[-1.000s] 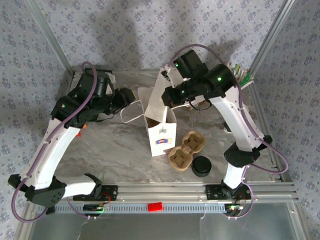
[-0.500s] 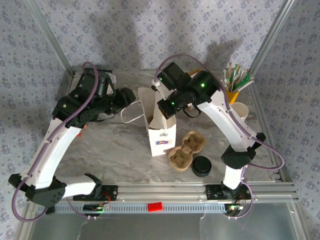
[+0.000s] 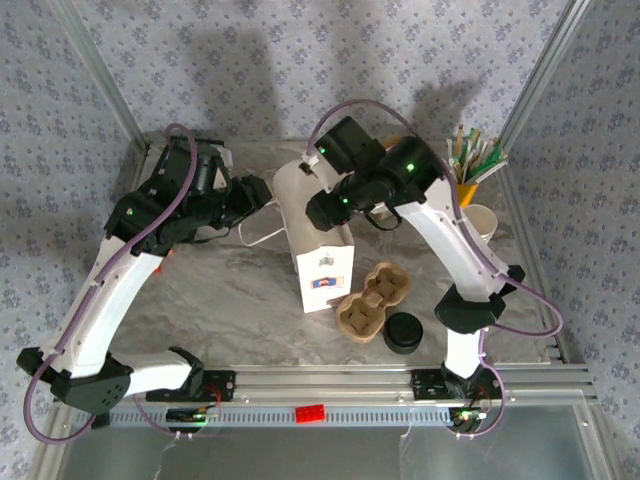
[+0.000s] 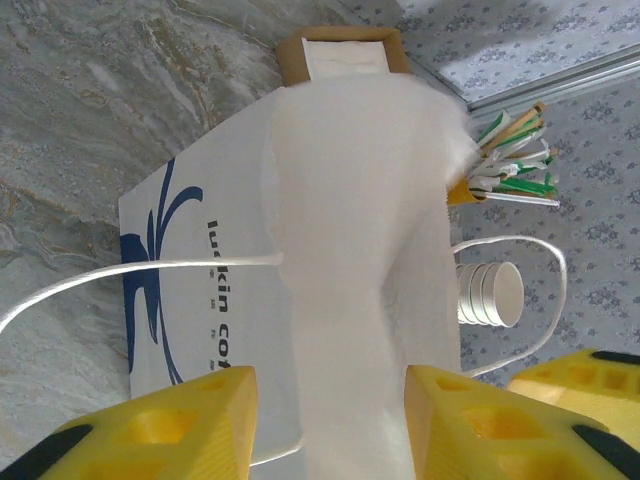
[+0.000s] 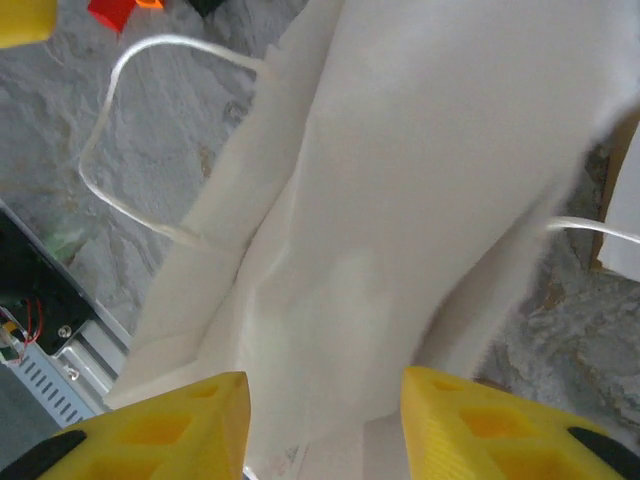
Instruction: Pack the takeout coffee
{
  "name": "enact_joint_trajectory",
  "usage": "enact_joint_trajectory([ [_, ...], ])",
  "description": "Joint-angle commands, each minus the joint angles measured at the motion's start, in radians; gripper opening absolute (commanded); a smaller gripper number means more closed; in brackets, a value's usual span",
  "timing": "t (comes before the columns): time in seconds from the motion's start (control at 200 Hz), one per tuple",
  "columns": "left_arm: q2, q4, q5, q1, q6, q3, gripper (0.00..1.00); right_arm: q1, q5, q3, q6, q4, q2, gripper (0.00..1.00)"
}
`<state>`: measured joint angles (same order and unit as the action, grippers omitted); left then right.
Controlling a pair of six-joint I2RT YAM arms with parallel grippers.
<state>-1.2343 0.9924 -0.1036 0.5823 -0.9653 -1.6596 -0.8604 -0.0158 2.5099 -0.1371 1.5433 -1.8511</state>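
Marbled grey counter (image 3: 220, 290), patterned walls on all sides.

Top view: over the last second the right arm has shifted slightly left, uncovering the straw holder (image 3: 472, 158). It now hangs, elbow high, over the mouth of the paper bag (image 3: 325, 265). Right tool (image 3: 318, 208) was closed then and is parted now. We read this as a reach to spread or steady the bag's rim. Packing proper is not begun. The cup carrier (image 3: 372, 300) and black cup (image 3: 404, 332) sit on the counter just right of the bag, close beside each other. Left arm unmoved, forearm reaching inward, left tool (image 3: 262, 192) at the bag's left rim.

Left wrist view: yellow fingers on either side of a fold of bag wall, paper filling the gap. Not clamped on it, we judge. Stacked paper cups (image 4: 490, 295) lie beyond.

Right wrist view: fingers apart, aimed down over crumpled white bag paper. Nothing gripped that we can see. String handle (image 5: 130, 120) loops over the counter.
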Motion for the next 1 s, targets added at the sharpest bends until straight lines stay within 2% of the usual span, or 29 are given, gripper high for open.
enact_joint_trajectory([
  [0.0, -0.002, -0.005, 0.007, -0.006, 0.018, -0.031, 0.43, 0.019, -0.048, 0.005, -0.073, -0.025, 0.014, 0.48],
  [0.09, -0.002, -0.003, 0.014, -0.007, 0.02, -0.034, 0.43, 0.017, -0.064, 0.0, -0.094, -0.046, -0.009, 0.53],
  [0.165, -0.002, 0.0, 0.016, -0.007, 0.022, -0.038, 0.43, 0.017, -0.055, 0.002, -0.108, -0.046, -0.033, 0.53],
  [0.235, 0.0, 0.002, 0.022, -0.009, 0.022, -0.035, 0.43, 0.019, -0.055, 0.004, -0.115, -0.059, -0.055, 0.51],
  [0.325, 0.004, 0.004, 0.03, -0.012, 0.02, -0.032, 0.43, 0.017, -0.046, 0.044, -0.116, -0.051, -0.09, 0.41],
  [0.49, -0.001, 0.011, 0.015, -0.013, 0.04, -0.057, 0.43, 0.059, -0.091, 0.102, -0.173, -0.049, -0.069, 0.4],
  [0.61, -0.024, 0.007, -0.006, -0.014, 0.078, -0.093, 0.43, 0.151, -0.137, 0.07, -0.252, -0.072, 0.018, 0.41],
  [0.75, -0.069, 0.012, -0.021, -0.007, 0.121, -0.162, 0.43, 0.321, -0.26, -0.099, -0.31, -0.185, 0.168, 0.44],
  [0.89, -0.145, 0.029, -0.043, 0.005, 0.163, -0.256, 0.44, 0.487, -0.31, -0.299, -0.264, -0.263, 0.269, 0.46],
  [0.999, -0.198, 0.032, -0.052, 0.009, 0.211, -0.329, 0.45, 0.574, -0.327, -0.432, -0.207, -0.315, 0.284, 0.49],
])
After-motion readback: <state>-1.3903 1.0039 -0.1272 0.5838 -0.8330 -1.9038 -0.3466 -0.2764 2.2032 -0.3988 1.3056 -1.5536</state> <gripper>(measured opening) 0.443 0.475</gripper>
